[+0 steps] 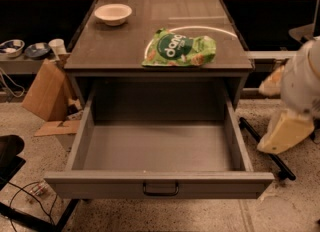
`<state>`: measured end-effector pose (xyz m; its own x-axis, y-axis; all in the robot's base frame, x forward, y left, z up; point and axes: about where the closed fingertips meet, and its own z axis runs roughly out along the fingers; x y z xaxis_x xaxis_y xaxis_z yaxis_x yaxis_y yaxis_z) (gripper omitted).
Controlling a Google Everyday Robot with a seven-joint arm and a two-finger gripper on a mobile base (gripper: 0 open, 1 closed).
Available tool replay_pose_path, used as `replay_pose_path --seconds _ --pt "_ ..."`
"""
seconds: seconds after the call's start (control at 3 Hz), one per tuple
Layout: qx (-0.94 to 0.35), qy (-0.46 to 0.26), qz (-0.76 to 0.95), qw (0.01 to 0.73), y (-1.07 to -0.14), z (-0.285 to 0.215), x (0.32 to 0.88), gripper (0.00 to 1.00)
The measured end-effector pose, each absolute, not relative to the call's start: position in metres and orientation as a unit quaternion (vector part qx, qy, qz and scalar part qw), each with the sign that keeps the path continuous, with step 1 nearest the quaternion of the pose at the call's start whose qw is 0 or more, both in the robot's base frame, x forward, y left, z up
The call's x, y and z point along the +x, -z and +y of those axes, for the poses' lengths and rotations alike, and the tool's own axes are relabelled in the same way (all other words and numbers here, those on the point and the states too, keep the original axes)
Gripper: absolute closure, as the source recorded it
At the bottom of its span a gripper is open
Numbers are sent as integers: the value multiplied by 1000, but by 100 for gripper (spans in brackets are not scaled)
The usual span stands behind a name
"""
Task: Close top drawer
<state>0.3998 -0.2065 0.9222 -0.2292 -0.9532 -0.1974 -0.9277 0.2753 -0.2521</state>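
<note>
Top drawer (100, 187) sits pulled fully out toward the near side, handle (160, 190) at centre. Tool (284, 132) hangs at right, well apart; open or closed, can't tell. Best to push the front squarely at centre, straight toward the far side.

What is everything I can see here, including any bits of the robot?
wide grey top drawer with small dark handle: one, grey, pulled open under the counter, nothing inside.
flat brown counter: one, brown, above the drawer.
round white bowl: one, white, counter's back left.
crinkly green snack bag: one, green, counter's middle right.
brown cardboard box: one, brown, floor at left.
small dishes: two, pale and dark, low shelf far left.
pale cup: one, whitish, same shelf.
robot arm: one, white and cream, right edge beside the drawer.
gripper: one, at the right edge.
</note>
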Motion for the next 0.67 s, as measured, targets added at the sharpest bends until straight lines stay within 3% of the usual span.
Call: replay_pose_path --seconds 0.67 --pt "-603 70 789 100 -809 -195 356 76"
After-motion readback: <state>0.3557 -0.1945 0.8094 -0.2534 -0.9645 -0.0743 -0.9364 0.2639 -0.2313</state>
